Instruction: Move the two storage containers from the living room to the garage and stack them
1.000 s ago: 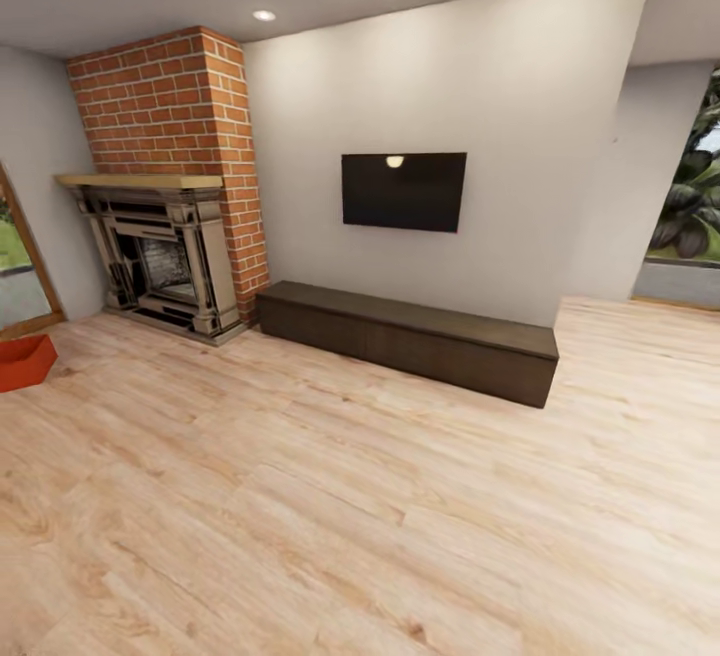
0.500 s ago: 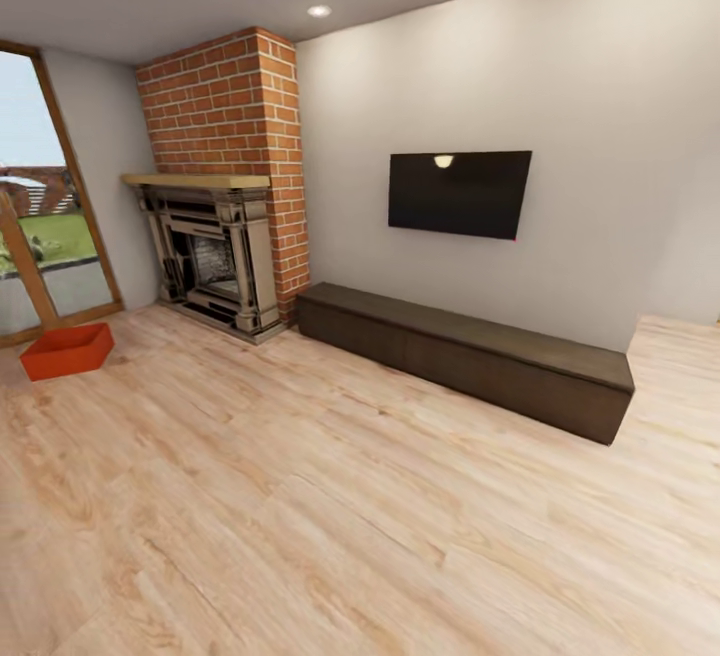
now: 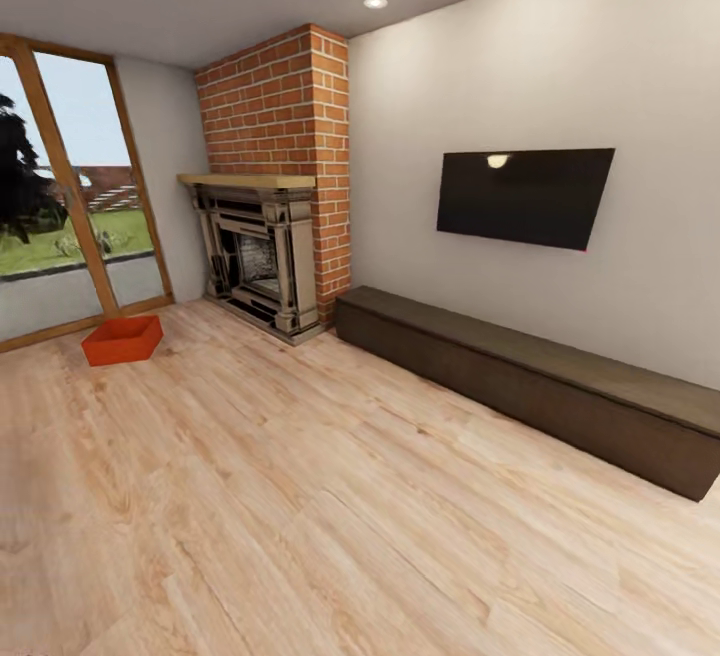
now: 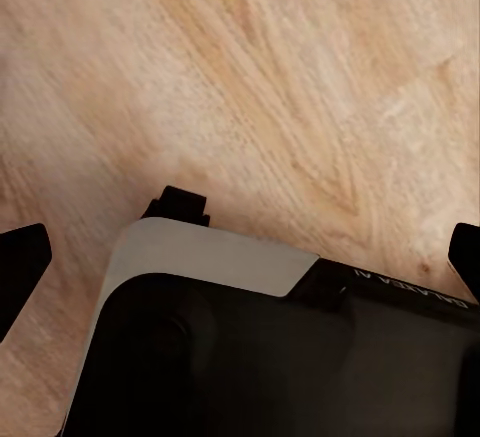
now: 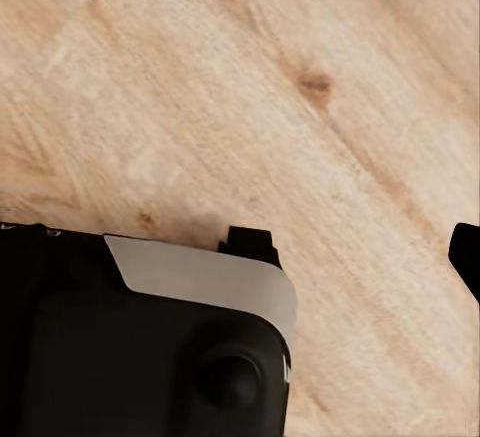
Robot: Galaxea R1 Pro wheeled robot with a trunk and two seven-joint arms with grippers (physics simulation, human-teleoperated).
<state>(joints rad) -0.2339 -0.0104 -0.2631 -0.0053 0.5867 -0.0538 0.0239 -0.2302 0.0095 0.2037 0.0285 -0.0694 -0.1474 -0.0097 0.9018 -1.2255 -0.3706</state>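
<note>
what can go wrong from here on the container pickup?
1. One orange-red container sits on the wood floor close to the glass door; a wide approach could bump the door frame.
2. The fireplace and the low dark cabinet stand off to the container's right, so swinging that way risks clipping them.
3. Only one container is in sight; the other must be found first.

Brick fireplace sits left of center, a black TV hangs on the white wall at right, and a long dark low cabinet runs below it. Glass doors far left.
</note>
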